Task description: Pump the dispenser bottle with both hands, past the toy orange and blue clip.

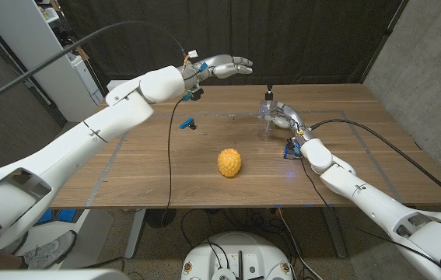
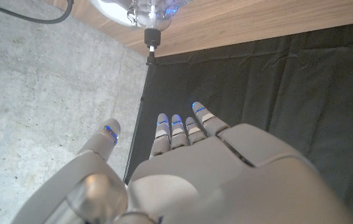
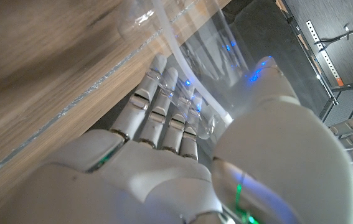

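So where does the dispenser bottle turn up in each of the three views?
Head view: dispenser bottle just right of the table's middle, toward the back, held by the right hand.
Left wrist view: at the upper edge, clear body and black pump beyond the left hand.
Right wrist view: clear body inside the right hand's grip.
Shared landmark: the wooden table.

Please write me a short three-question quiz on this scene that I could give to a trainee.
1. True or false: the right hand grips the clear dispenser bottle.
2. Which thing lies nearest the table's front edge? A) the blue clip B) the toy orange C) the dispenser bottle
3. Fill in: the left hand is raised above the table and holds ______.

Key: 1 true; 2 B; 3 nothing, with its fingers held out straight.
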Robot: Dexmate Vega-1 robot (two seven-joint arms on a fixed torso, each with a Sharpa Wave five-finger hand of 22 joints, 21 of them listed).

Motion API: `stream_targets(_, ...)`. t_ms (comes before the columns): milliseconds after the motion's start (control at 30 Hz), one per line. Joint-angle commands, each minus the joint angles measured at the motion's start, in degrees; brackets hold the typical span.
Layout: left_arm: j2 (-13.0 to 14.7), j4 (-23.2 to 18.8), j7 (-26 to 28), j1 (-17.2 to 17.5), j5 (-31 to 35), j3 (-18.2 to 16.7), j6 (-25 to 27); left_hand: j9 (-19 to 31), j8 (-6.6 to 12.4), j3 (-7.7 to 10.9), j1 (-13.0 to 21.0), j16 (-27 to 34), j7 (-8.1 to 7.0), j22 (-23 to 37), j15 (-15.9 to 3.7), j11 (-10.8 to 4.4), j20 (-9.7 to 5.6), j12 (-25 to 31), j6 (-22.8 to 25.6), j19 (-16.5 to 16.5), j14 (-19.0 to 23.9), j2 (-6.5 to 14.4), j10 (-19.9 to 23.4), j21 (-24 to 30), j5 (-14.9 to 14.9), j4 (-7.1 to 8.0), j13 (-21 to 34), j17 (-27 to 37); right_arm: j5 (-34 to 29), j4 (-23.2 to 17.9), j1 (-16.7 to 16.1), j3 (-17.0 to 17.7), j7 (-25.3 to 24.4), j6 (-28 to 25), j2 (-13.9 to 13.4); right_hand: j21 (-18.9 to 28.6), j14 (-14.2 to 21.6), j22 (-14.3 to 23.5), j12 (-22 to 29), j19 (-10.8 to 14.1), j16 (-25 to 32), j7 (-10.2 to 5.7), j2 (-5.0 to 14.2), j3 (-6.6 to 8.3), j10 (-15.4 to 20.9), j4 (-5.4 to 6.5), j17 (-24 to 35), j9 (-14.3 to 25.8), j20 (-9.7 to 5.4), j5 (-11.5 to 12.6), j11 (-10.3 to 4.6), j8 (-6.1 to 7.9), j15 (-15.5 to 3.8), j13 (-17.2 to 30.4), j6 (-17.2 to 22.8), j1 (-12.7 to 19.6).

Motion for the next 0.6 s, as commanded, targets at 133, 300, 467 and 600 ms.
stream_targets(133, -2.6, 0.7, -5.6, -5.8, 9.3, 5.1, 1.9, 0.2, -0.2, -0.68, -1.0, 0.0, -0.17, 0.2, -0.27, 0.01, -0.93, -0.1, -0.5, -1.4, -1.5, 2.6, -0.8, 0.0, 0.2, 0.75, 0.1, 0.2, 3.8, 0.0, -0.1, 0.4, 2.6, 0.8, 0.9, 0.3, 0.0, 0.2, -0.2, -0.1, -0.4, -0.77, 5.8, 0.3, 0.1, 0.25, 0.3, 0.1, -0.47, 0.5, -0.28, 0.42, -7.67, 0.1, 0.4, 6.5)
stream_targets(300, -3.2, 0.1, -7.0, -7.2, 13.6, 6.6, 2.7, 0.2, -0.17, -0.81, -1.7, 0.0, -0.16, 0.2, -0.22, 0.26, -1.35, -0.2, -0.8, -3.8, -2.7, 2.4, -1.5, -0.2, 0.4, 1.18, 0.1, 0.1, 6.2, 1.2, -0.4, 1.2, 3.7, 3.5, 1.9, 0.3, 0.4, 0.2, -0.1, -0.1, -0.4, -0.9, 5.92, 0.38, 0.4, 0.24, 0.3, 0.0, -0.61, 0.6, -0.34, 0.54, -7.7, 0.2, 0.6, 6.6)
stream_targets(467, -3.7, -0.3, -8.3, -7.9, 17.1, 7.6, 3.7, 0.2, -0.15, -0.88, -2.2, 0.0, -0.13, 0.2, -0.27, 0.36, -1.55, -0.2, -1.0, -6.4, -3.8, 2.2, -2.0, -0.5, 0.5, 1.42, 0.0, 0.0, 7.4, 1.2, -0.6, 1.5, 4.7, 4.2, 2.1, 0.4, 0.5, 0.2, -0.1, -0.1, -0.4, -0.94, 6.02, 0.38, 0.4, 0.26, 0.4, 0.0, -0.71, 0.6, -0.29, 0.6, -7.81, 0.2, 0.7, 6.7)
stream_targets(600, -4.4, -0.3, -8.8, -8.2, 19.2, 8.0, 4.2, 0.1, -0.19, -1.01, -2.8, 0.0, -0.29, 0.2, -0.18, 0.2, -1.74, -0.1, -1.4, -8.7, -4.7, 2.1, -2.5, -0.5, 0.5, 1.78, 0.0, -0.1, 7.8, 0.9, -0.9, 1.7, 5.1, 4.3, 2.0, 0.4, 0.6, 0.2, -0.2, 0.0, -0.4, -1.0, 6.03, 0.37, 0.4, 0.25, 0.5, 0.0, -0.75, 0.7, -0.3, 0.65, -7.75, 0.2, 0.7, 6.7)
